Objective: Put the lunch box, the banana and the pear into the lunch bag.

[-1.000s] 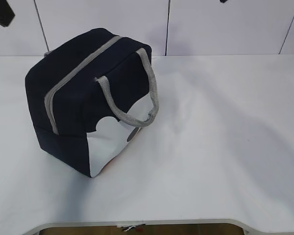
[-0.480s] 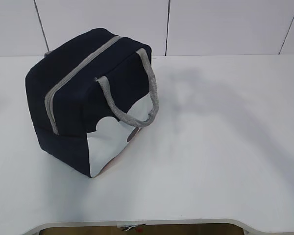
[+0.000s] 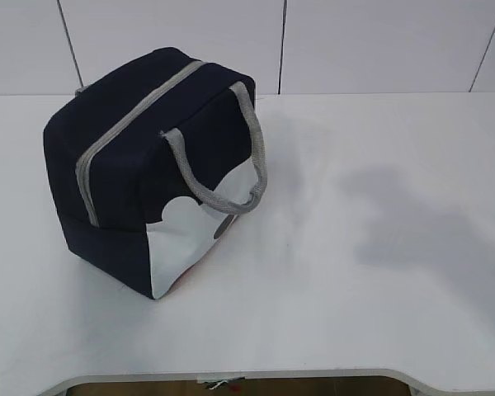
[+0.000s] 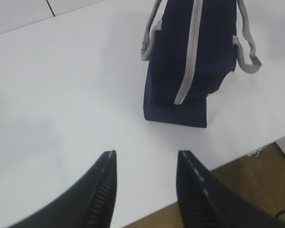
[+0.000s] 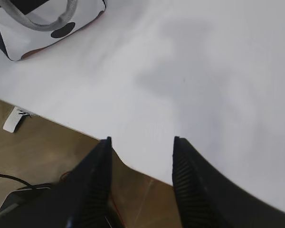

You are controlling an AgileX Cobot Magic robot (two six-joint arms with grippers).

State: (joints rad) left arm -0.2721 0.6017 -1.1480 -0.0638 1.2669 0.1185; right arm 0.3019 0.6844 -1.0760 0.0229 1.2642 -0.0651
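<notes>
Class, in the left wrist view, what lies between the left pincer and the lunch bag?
Only bare white table separates the left pincer from the lunch bag.

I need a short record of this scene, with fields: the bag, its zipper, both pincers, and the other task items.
lunch bag: stands on the white table, left of middle in the exterior view
zipper: closed along the top
left pincer: open, empty, above the table short of the bag
right pincer: open, empty, over the table's front edge
lunch box, banana, pear: not visible in any view
</notes>
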